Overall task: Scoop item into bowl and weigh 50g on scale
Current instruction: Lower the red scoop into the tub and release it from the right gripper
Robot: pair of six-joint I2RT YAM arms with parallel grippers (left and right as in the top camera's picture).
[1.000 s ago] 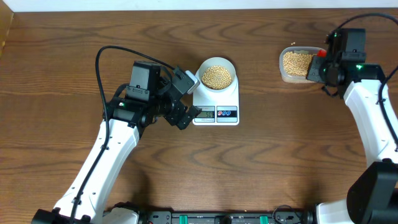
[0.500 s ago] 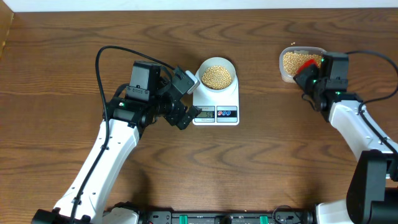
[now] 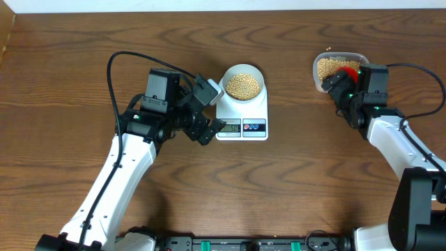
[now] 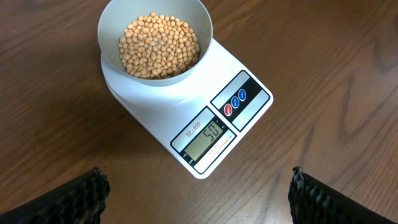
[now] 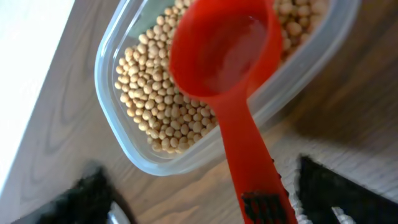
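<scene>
Currently the small round white bowl (image 4: 111, 28) of tan-yellow beans (image 4: 159, 45) sits on the white rectangular digital scale (image 4: 186, 109), which reads 50. Bare wooden table (image 3: 293, 181) lies all round it. The left gripper (image 4: 198, 186) hangs spread wide beside the scale's display corner. The right gripper (image 5: 261, 205) releases the empty red plastic scoop (image 5: 224, 50) over the rim of the clear plastic tub (image 5: 112, 99), near the table's far edge.

**Left spread wide, right letting go of a scoop**

Reaches with left arm (image 3: 118, 167) from the near edge, elbow bent, wrist turned to the right. Holds left end effector (image 3: 209, 113) aimed downward, fingers (image 4: 74, 199) spread wide, gripping nothing. Extends right arm (image 3: 408, 143) from the right side toward the far edge, wrist angled left. Opens right end effector (image 3: 340, 82) to release the handle of a scoop (image 5: 224, 56), resting tilted in a tub.
</scene>
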